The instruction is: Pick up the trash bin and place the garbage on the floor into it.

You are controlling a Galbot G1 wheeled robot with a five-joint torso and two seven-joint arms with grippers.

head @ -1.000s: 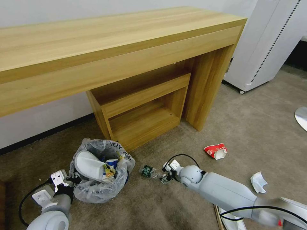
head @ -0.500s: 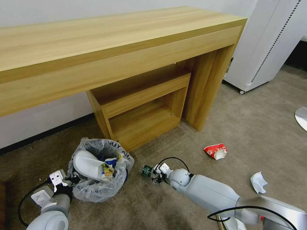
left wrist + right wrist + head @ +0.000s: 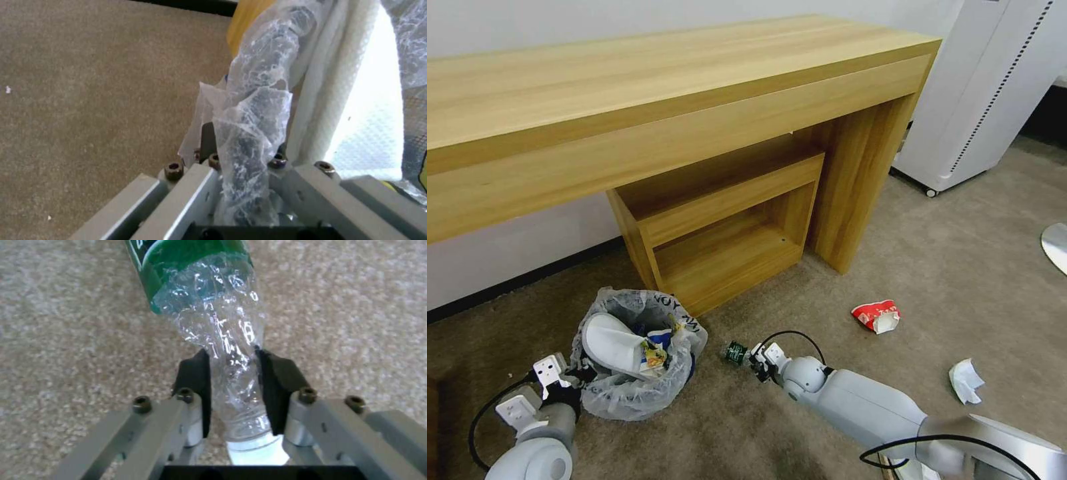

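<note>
The trash bin (image 3: 627, 390), lined with a clear wrinkly bag, stands on the beige floor (image 3: 800, 293) before the desk's shelf, with a white slipper (image 3: 610, 345) and wrappers inside. My left gripper (image 3: 580, 375) is shut on its bag-covered rim (image 3: 251, 110); the slipper (image 3: 360, 100) lies just past the fingers. My right gripper (image 3: 755, 360) is shut on the neck end of a crushed clear bottle (image 3: 734, 353) with a green label (image 3: 186, 260). Its black pads (image 3: 195, 380) press both sides of the bottle (image 3: 218, 326) low over the carpet.
A red snack wrapper (image 3: 877, 315) and a white paper scrap (image 3: 964, 381) lie on the carpet to the right. The wooden desk (image 3: 680, 87) with its shelf unit (image 3: 727, 227) stands behind the bin. A white appliance (image 3: 994, 87) is at the far right.
My right arm slid left along the carpet to the bottle and its fingers now clamp it. The left gripper stays on the bin's rim.
</note>
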